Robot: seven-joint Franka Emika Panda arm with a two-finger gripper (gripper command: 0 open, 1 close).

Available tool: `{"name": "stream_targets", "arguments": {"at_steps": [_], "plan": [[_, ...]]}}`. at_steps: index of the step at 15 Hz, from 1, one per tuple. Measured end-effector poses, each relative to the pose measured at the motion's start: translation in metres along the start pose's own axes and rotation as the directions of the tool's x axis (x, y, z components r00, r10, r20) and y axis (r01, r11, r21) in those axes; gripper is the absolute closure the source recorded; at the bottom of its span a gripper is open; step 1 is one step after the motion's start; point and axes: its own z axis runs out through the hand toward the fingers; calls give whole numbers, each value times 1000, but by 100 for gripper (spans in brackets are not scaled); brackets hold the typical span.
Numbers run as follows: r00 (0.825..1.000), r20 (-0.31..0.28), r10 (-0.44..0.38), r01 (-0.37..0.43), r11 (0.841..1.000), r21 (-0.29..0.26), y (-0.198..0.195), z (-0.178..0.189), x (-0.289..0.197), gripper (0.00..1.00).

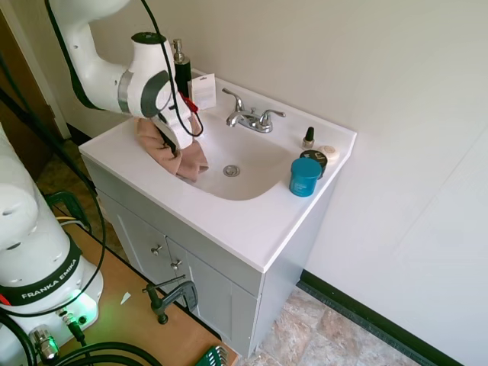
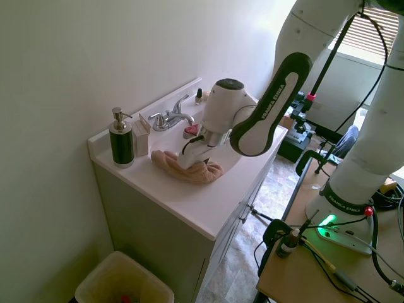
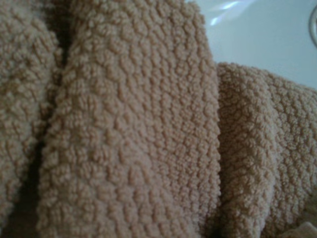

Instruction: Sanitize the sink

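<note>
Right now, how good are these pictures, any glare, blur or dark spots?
First exterior view: even daylight, sharp, slight sheen on the sink wall. Second exterior view: strong backlight from the window blows out the upper right, and the hand sits in the arm's shadow over the cloth. Wrist view: cloth fills the frame, soft at the left edge, with a bright glare streak on the basin.

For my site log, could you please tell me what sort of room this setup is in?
Most likely a bathroom: a white vanity sink with a chrome two-handle faucet, a soap pump bottle and small toiletry jars on its top.
</note>
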Motion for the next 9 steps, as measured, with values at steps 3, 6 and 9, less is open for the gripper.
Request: {"name": "stream_targets", "arguments": {"at_steps": [3, 6, 9], "plan": [[993, 11, -121, 121, 992, 20, -15, -36, -26, 100], [970, 61, -237, 237, 971, 4, -16, -57, -72, 0], [962, 67, -265, 267, 963, -28, 0, -70, -75, 0]]}}
